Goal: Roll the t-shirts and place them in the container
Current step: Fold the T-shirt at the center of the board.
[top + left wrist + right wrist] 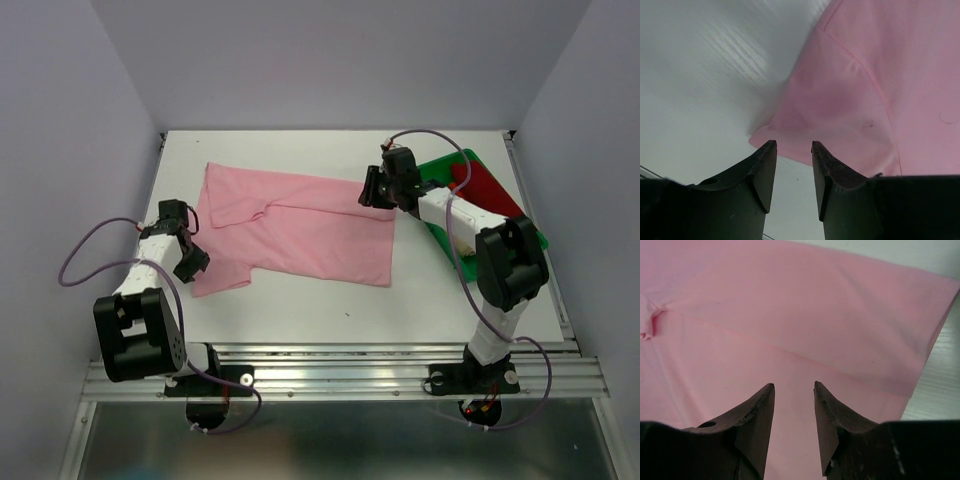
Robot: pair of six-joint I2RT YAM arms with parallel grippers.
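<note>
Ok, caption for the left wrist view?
Open left gripper poised by the sleeve of the pink t-shirt on the white table.

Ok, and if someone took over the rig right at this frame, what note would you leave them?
Left gripper: open, empty, just short of the pink t-shirt's near-left sleeve.
Right gripper: open, empty, above the shirt's right end.
Things: pink t-shirt spread flat on the table, its far long side seemingly folded over. The dark red t-shirt lies in the green tray at right, partly hidden by the right arm.
Done: at most that lengthwise fold; the pink shirt is not rolled.
Left: roll the pink shirt; I cannot tell whether the red one is rolled.
</note>
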